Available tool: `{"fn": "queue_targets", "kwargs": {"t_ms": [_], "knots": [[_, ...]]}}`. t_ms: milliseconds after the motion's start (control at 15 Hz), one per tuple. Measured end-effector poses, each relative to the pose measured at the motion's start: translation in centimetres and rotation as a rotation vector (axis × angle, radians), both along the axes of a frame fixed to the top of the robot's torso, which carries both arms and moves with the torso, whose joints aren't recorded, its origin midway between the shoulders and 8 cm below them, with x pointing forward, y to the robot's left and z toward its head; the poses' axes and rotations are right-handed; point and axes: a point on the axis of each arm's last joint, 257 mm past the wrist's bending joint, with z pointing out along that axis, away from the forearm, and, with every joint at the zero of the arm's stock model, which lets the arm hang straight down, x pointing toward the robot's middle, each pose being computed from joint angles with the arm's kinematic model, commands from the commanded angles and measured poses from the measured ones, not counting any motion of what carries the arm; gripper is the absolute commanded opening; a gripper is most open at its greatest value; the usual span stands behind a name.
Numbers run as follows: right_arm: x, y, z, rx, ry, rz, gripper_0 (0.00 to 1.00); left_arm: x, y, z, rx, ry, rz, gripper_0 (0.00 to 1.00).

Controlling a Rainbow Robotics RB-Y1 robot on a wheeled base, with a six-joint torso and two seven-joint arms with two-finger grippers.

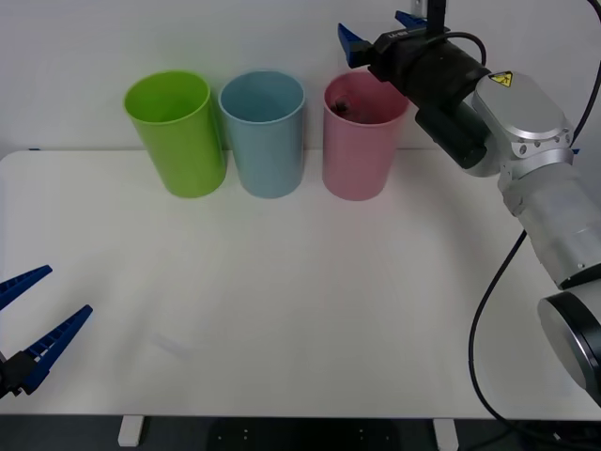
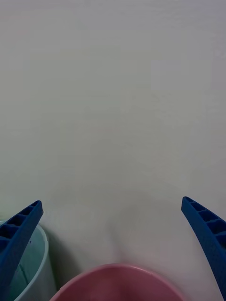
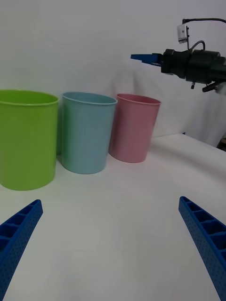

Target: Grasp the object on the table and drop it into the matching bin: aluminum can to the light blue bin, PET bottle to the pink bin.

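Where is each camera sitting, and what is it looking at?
Front view: above the arms, looking down at the table and three bins; right arm reaches over the pink bin, left gripper over the table's left edge.
Right wrist view: on the right wrist, facing the wall above the pink bin; right gripper open.
Left wrist view: on the left wrist, facing across the table at the bins; left gripper open.
All views share the pink bin and the light blue bin.

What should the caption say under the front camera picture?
Open right gripper above the pink bin, a dark object inside it.
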Motion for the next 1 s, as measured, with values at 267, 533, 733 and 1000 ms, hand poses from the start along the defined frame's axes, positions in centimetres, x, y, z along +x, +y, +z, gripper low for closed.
{"fn": "queue_targets", "kwargs": {"t_ms": [267,533,733,1000], "knots": [[-2.2,-0.3,0.1,0.022,-0.038,0.026,1.0,0.0,0.0,0.0,0.0,0.0,0.0,1.0],[-6.0,-0.8,-0.4,0.028,-0.08,0.07,1.0,0.0,0.0,0.0,0.0,0.0,0.0,1.0],[-8.8,-1.2,-1.8,0.021,-0.082,0.118,1.0,0.0,0.0,0.0,0.0,0.0,0.0,1.0],[-12.6,-1.4,-4.0,0.001,-0.059,0.216,1.0,0.0,0.0,0.0,0.0,0.0,0.0,1.0]]}}
